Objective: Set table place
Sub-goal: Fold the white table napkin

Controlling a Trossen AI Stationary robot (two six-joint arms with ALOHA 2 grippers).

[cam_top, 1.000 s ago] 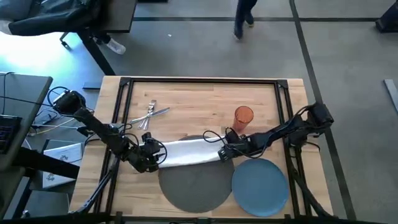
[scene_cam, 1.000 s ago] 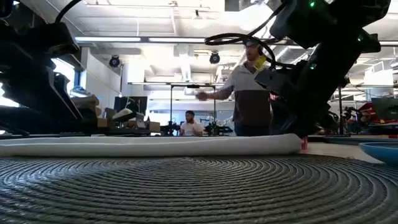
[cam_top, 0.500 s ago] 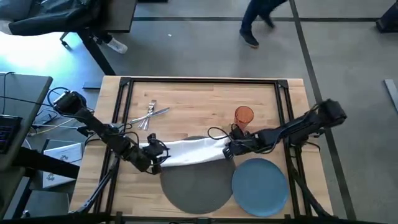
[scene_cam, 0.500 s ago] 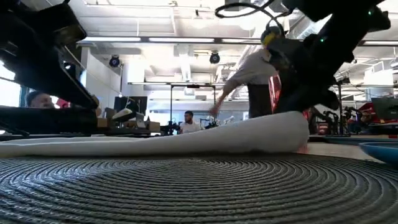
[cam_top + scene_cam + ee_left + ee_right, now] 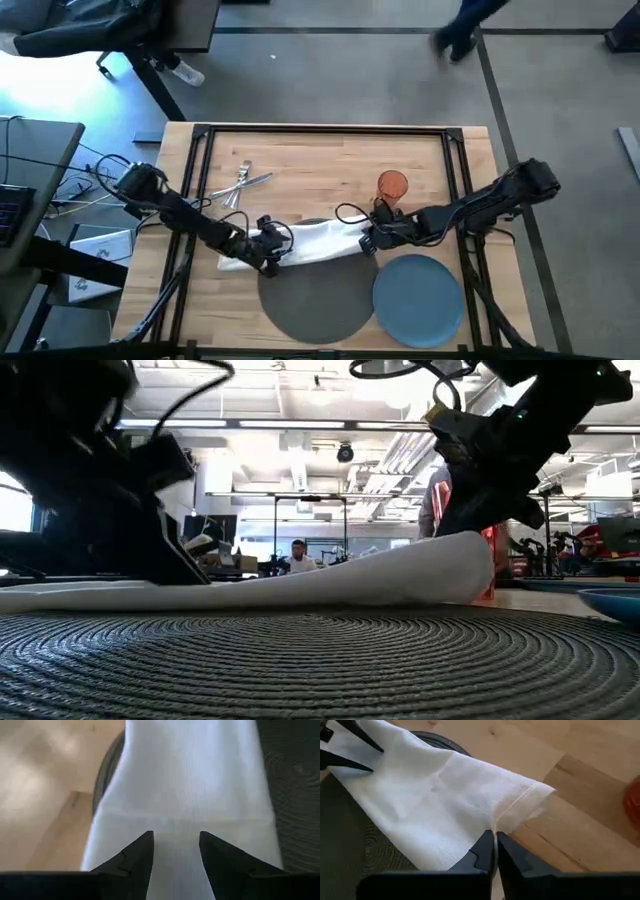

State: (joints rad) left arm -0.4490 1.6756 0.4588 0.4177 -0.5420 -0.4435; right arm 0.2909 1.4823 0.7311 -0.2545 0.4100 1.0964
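Note:
A white cloth napkin (image 5: 305,243) lies across the far edge of the round dark grey woven placemat (image 5: 315,300) on the wooden table (image 5: 330,160). Its left end rests on the wood and its right end is raised (image 5: 440,565). My right gripper (image 5: 495,836) is shut on that right end. My left gripper (image 5: 176,838) stands open over the napkin's left part, fingers pointing down at the cloth; it shows in the high view (image 5: 266,246) too. My right gripper pinches the napkin's hemmed right-end edge (image 5: 501,822) between its two shut fingers, coming from the table's right side and slanting down. That end is lifted off the table; the cloth slopes down to the left onto the placemat. Whether my left gripper's fingertips (image 5: 148,840) touch the napkin, I cannot tell.
A blue plate (image 5: 418,298) lies right of the placemat, partly over its edge. An orange cup (image 5: 392,188) stands just beyond my right gripper. Cutlery (image 5: 243,185) lies at the far left. A person walks on the floor beyond the table.
My right gripper has risen a little, lifting the napkin's right end off the table while the left end stays down. My left gripper has moved toward the table's right edge, over the napkin; the cloth's left end now shows behind it.

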